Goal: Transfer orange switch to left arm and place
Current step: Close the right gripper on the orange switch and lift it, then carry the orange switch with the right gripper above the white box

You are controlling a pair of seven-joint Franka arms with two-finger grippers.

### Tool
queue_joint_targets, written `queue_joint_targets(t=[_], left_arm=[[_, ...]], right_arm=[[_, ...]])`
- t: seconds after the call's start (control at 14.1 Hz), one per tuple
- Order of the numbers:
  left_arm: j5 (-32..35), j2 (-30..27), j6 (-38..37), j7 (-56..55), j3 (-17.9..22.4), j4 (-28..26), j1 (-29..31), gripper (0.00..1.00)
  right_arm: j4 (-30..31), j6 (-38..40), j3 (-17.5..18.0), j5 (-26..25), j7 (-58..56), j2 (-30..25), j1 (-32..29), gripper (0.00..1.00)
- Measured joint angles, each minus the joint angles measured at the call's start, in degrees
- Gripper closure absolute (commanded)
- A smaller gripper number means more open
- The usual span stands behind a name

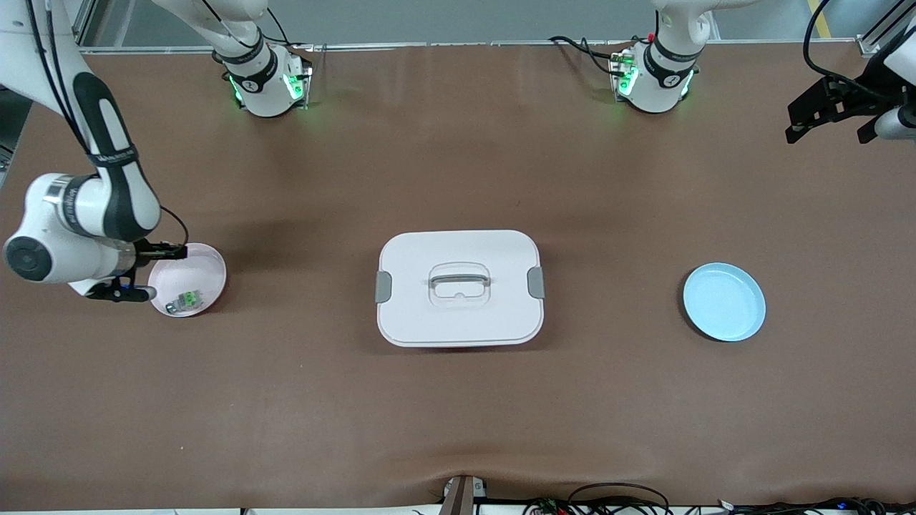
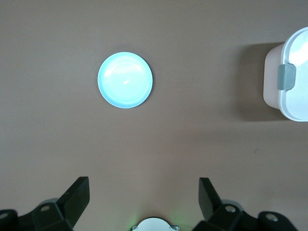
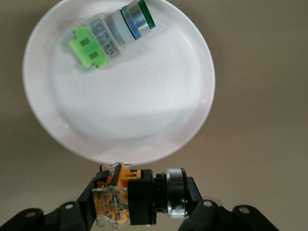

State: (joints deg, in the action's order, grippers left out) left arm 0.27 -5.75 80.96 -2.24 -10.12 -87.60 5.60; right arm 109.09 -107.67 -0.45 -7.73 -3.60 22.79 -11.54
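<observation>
Over the rim of the pink-white dish [image 1: 207, 266], at the right arm's end of the bench [image 1: 458, 415], the right pincer [image 3: 137, 211] is clenched on the orange switch [image 3: 126, 201]. The grip should be kept firm and the load raised well clear of the rim before any travel. The box [image 1: 459, 287], a smooth white rounded plastic container with grey clips, stands mid-bench between the dishes and is to be passed at a wide margin. The switch is blocky, black and orange, with a silvery ring. A green switch [image 3: 108, 34] lies in the glossy dish. The left pincer [image 2: 144, 204] waits released, high over the bench near the pale blue dish [image 1: 723, 301].
</observation>
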Motion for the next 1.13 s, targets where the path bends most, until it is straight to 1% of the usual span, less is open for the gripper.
queue_joint_targets(t=[0.28,0.5,0.64,0.78,0.99,1.13], left_arm=[[0.0,0.0,0.0,0.0,0.2,0.0,0.0,0.00],[0.0,0.0,0.0,0.0,0.3,0.1,0.1,0.00],[0.0,0.0,0.0,0.0,0.3,0.1,0.2,0.00],[0.0,0.0,0.0,0.0,0.3,0.1,0.2,0.00],[0.0,0.0,0.0,0.0,0.4,0.2,0.2,0.00],[0.0,0.0,0.0,0.0,0.4,0.2,0.2,0.00]], right_arm=[[-12.7,20.1,0.7,4.3,1.4,-1.0,1.9,0.69],[-19.8,30.9,0.9,8.9,11.0,-1.4,5.6,0.69],[-21.9,34.6,1.0,13.6,19.3,-2.1,8.7,0.69],[-22.5,36.6,1.1,18.9,27.8,-3.4,11.5,0.69],[-22.6,37.2,1.3,26.8,41.1,-5.6,16.1,0.69],[-22.7,37.0,1.4,33.5,50.6,-6.5,19.3,0.69]])
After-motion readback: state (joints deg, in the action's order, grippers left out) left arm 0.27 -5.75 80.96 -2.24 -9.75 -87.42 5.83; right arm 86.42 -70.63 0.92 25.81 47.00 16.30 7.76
